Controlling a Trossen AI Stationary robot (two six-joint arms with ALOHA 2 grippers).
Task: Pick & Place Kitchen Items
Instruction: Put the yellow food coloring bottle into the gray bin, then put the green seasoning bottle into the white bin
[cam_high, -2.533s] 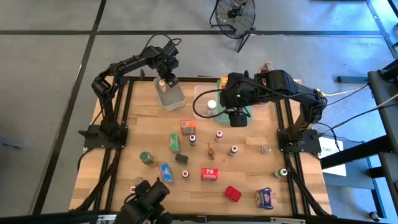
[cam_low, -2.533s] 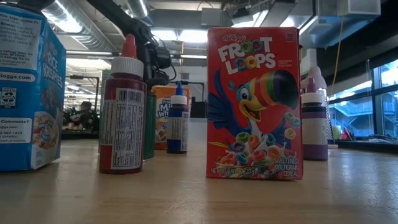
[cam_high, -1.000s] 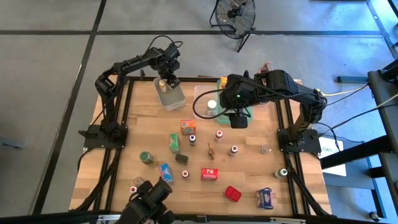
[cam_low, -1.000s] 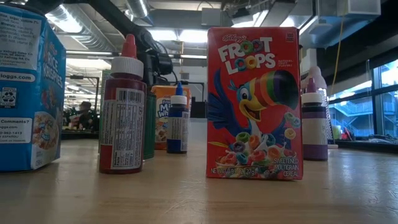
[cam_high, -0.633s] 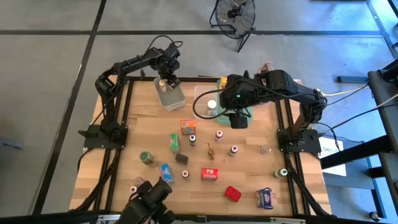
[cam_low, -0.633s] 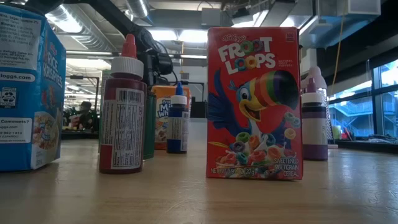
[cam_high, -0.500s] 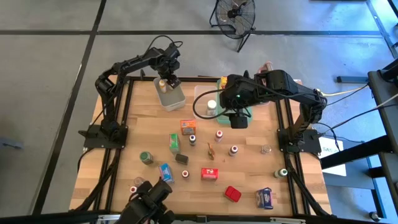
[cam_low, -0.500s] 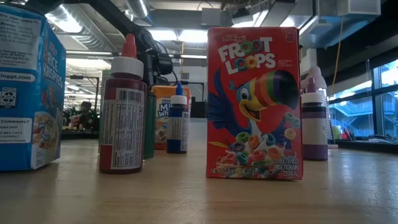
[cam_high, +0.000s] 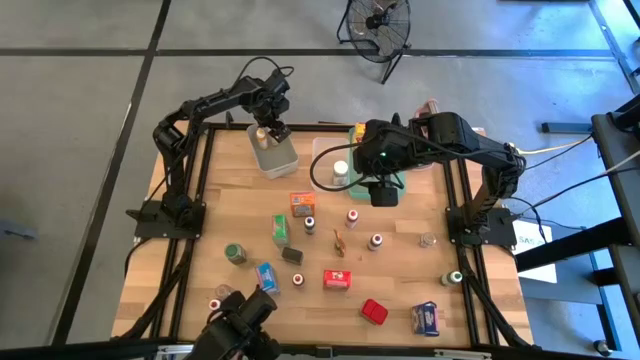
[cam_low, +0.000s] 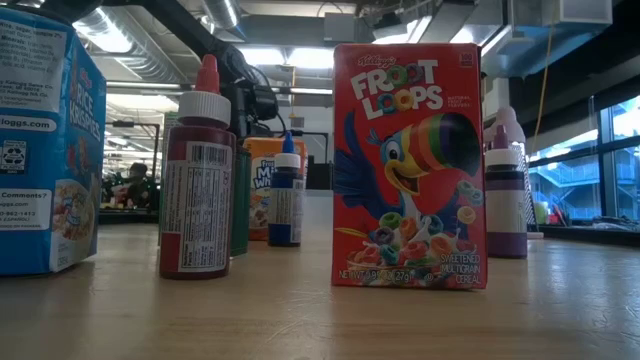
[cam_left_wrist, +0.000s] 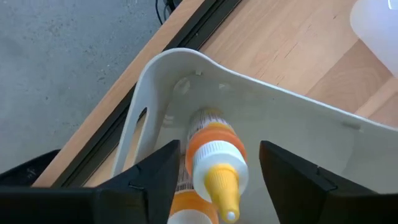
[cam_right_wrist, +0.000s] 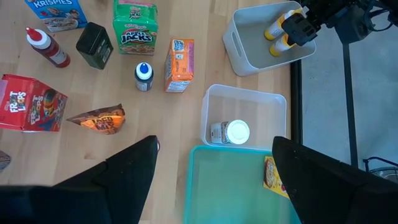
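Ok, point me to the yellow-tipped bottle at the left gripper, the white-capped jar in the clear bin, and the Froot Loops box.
yellow-tipped bottle (cam_left_wrist: 214, 163), left wrist view, on its white collar.
white-capped jar (cam_right_wrist: 237, 132), right wrist view, on its cap.
Froot Loops box (cam_low: 409, 170), low view, on its front face.

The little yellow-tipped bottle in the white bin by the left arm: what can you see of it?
The bottle is small, looks like plastic, with an orange collar, white cap and yellow nozzle. It stands between the left gripper's open fingers inside the white bin, at the table's far left corner. The right wrist view shows a second similar bottle beside it.
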